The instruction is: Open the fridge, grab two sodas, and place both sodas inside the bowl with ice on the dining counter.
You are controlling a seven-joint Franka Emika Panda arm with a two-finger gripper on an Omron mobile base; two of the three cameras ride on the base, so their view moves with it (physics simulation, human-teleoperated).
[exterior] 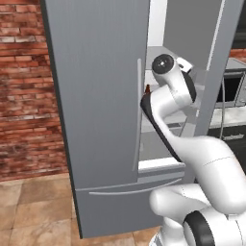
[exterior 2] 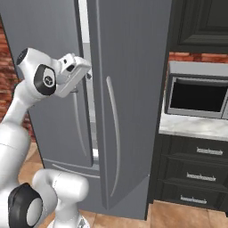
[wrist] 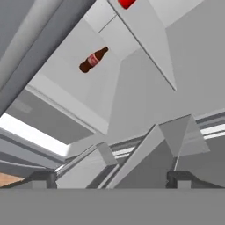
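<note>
Inside the open fridge [exterior: 101, 96] the empty, wide-open claw [wrist: 110, 178] must next reach the bottle [wrist: 92, 60] at 11 o'clock.

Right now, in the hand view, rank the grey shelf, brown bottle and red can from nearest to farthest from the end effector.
1. grey shelf, just ahead of the open end effector
2. brown bottle, deeper in, upper left
3. red can, at the top edge

Brown bottle [wrist: 93, 60] on grey fridge shelf [wrist: 79, 83]
</note>
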